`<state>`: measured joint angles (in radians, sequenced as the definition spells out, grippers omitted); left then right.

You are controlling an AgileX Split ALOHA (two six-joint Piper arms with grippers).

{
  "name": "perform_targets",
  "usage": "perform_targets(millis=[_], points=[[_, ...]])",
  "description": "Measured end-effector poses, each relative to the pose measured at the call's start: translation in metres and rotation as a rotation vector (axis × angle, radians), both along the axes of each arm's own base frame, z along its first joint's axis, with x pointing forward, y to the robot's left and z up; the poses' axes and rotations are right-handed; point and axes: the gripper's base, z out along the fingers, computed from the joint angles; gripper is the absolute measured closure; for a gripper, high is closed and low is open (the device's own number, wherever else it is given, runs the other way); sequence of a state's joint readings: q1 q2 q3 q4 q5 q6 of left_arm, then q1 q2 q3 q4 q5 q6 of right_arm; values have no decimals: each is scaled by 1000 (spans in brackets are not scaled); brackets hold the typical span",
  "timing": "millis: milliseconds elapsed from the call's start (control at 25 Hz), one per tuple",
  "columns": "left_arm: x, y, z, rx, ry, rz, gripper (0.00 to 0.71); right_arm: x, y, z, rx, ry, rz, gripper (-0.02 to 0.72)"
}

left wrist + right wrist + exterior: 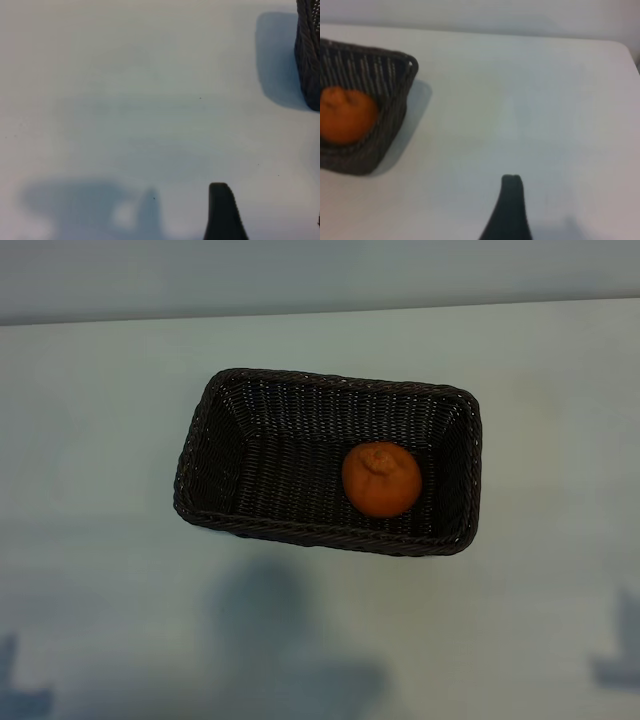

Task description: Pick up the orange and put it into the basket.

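Fingers on both grippers stand spread and hold nothing: only one dark fingertip (222, 212) of the left gripper shows in its wrist view, and one fingertip (510, 210) of the right gripper in its own, each over bare table (560, 440).

The orange (381, 479) already lies inside the basket (200, 455) — on the woven floor toward three o'clock from the basket's middle, close to that end wall and apart from the rim. By the look of things the task is done.

As a judgement: the fruit looks light, firm with a little give, and its round dimpled skin could roll or slip under a narrow pinch — best taken across its widest girth, from above, clear of the puckered stem end. The wicker looks stiff and light, so a nudge could slide it.
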<state>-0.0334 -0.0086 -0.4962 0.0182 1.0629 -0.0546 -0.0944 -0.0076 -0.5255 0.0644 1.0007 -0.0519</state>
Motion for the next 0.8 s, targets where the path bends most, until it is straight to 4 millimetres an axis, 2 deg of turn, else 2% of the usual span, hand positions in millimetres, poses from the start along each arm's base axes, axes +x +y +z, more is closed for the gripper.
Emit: perform_targets(millis=[320, 800], points=[[0, 0, 0, 2, 0, -1, 229, 1, 0, -16, 0, 112, 68, 107], [0, 0, 0, 1, 0, -1, 229, 1, -1, -16, -1, 108, 67, 107]])
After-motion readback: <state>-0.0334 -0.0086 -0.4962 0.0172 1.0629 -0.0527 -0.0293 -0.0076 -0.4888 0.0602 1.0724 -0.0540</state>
